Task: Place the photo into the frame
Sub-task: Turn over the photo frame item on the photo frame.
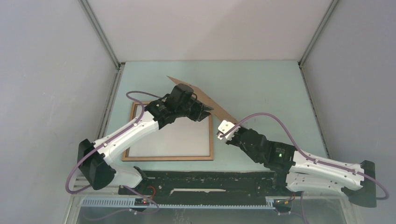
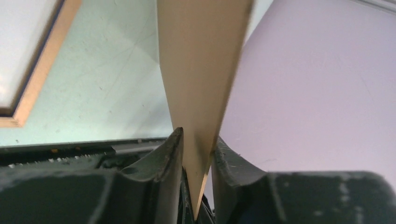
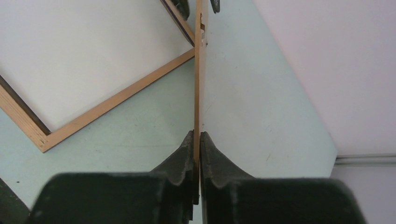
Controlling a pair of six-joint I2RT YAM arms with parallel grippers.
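The frame [image 1: 168, 158] lies flat at the table's left, wood-brown rails up. The photo [image 1: 182, 140] fills it, plain white back up. A thin brown backing board [image 1: 219, 109] hangs tilted above the frame's far right corner. My right gripper [image 1: 224, 129] is shut on the board's near end, and the right wrist view shows the board [image 3: 200, 84] edge-on between its jaws [image 3: 196, 135]. My left gripper [image 1: 208, 111] is at the board's left edge. In the left wrist view a corner of the board [image 2: 201, 70] sits skewed between the half-closed jaws [image 2: 198, 135], with a gap beside it.
The teal table [image 1: 261, 84] is walled by grey panels on three sides. A black rail [image 1: 205, 179] runs along the near edge between the arm bases. A purple cable [image 1: 275, 119] loops over the right arm.
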